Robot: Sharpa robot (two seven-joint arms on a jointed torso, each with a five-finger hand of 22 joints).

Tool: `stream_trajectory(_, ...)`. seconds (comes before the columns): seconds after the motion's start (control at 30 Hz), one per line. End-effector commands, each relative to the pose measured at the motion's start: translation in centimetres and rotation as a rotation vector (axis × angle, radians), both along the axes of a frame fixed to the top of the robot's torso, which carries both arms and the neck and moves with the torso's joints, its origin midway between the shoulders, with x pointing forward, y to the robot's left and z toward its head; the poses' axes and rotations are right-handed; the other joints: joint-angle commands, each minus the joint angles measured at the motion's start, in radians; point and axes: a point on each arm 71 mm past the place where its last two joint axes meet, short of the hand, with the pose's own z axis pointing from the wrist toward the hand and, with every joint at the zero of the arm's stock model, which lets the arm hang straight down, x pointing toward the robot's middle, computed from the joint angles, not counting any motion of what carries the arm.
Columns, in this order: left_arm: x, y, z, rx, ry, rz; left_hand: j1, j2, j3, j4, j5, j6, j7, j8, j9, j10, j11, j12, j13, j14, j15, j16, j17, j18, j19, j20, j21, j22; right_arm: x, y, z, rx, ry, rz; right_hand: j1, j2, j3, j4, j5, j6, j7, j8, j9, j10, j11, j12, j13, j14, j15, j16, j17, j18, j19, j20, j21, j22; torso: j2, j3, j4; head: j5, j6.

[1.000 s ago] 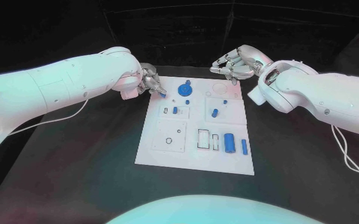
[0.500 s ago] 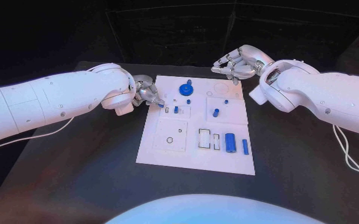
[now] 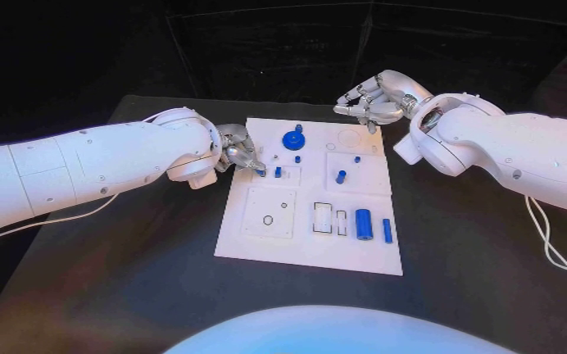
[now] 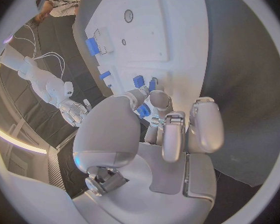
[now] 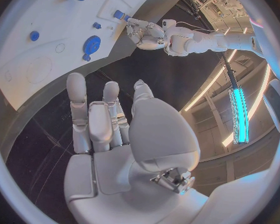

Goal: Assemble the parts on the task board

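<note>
Two robot hands are at the far half of the task board (image 3: 310, 206), which lies in the middle of the black worktop (image 3: 142, 272). In the head view, the left robot hand (image 3: 240, 154) has moved during the last second from the board's far left corner down along its left edge, and it now stands over a small blue part (image 3: 261, 172) at that edge; this suggests that it is bringing a part to its seat, or is about to set it. The blue gear (image 3: 292, 139) stands just beyond it, toward the board's far edge, and the two blue cylinders (image 3: 364, 224) lie side by side, at the near right. The right robot hand (image 3: 369, 102) has stayed above the board's far right corner, fingers curled and apart, holding nothing. In the left wrist view, the fingertips (image 4: 159, 99) of the left robot hand pinch a small blue piece (image 4: 143, 110) right at the board's edge. In the right wrist view, the right robot hand (image 5: 109, 119) is released, its fingers spread, beside the board's edge.
</note>
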Motion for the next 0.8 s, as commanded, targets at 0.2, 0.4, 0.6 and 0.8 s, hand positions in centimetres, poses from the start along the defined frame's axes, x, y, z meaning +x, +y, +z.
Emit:
stream_trajectory(0.2,0.26,-0.50,0.11,0.025,-0.029,-0.014,-0.004,-0.001,0.113,-0.106,0.006,0.003,-0.010,0.007,0.003,0.012,-0.003,0.009,0.008,0.106,-0.006,0.003,0.263,0.004,0.007,0.002,0.002,0.002,-0.02,0.13,0.10,-0.003,0.000,0.009,0.006,0.000,-0.005,0.000,0.006,-0.005,-0.001,-0.001,0.000,-0.006,0.000,0.006,0.001,0.014,0.002,-0.003,0.001,0.020,-0.001,-0.002,-0.003,-0.002,0.000,0.0012,0.0012,-0.003,0.000)
stream_trajectory(0.4,0.34,-0.80,0.12,0.034,-0.035,-0.019,-0.005,-0.002,0.114,-0.107,0.006,0.003,-0.010,0.009,0.004,0.013,-0.003,0.011,0.009,0.106,-0.007,0.003,0.263,0.004,0.007,0.001,0.001,0.002,-0.02,0.15,0.10,-0.003,0.000,0.009,0.006,0.000,-0.005,0.001,0.007,-0.005,-0.001,-0.001,0.000,-0.007,0.000,0.006,0.001,0.014,0.002,-0.004,0.000,0.020,-0.001,-0.002,-0.004,-0.002,0.000,0.0014,0.0007,-0.007,0.000)
stream_trajectory(0.6,0.45,-0.82,0.12,0.062,-0.046,-0.025,-0.006,-0.003,0.117,-0.108,0.006,0.004,-0.011,0.011,0.005,0.015,-0.004,0.013,0.011,0.106,-0.007,0.003,0.263,0.004,0.008,0.001,0.003,0.003,-0.02,0.18,0.10,-0.003,0.000,0.010,0.006,0.001,-0.006,0.001,0.007,-0.005,-0.001,-0.001,0.000,-0.007,0.000,0.006,0.001,0.014,0.002,-0.004,0.000,0.020,-0.001,-0.002,-0.004,-0.002,-0.001,0.0011,0.0016,-0.005,-0.003)
stream_trajectory(0.8,0.53,-0.74,0.02,0.086,-0.037,-0.033,-0.006,-0.004,0.118,-0.109,0.006,0.004,-0.011,0.012,0.005,0.016,-0.004,0.013,0.012,0.106,-0.007,0.003,0.263,0.004,0.008,0.001,0.003,0.003,-0.02,0.19,0.10,-0.003,0.001,0.010,0.006,0.001,-0.006,0.001,0.007,-0.005,-0.001,-0.001,0.000,-0.007,0.000,0.006,0.001,0.014,0.002,-0.004,0.000,0.020,-0.001,-0.002,-0.004,-0.002,0.000,0.0016,0.0019,-0.004,-0.004)
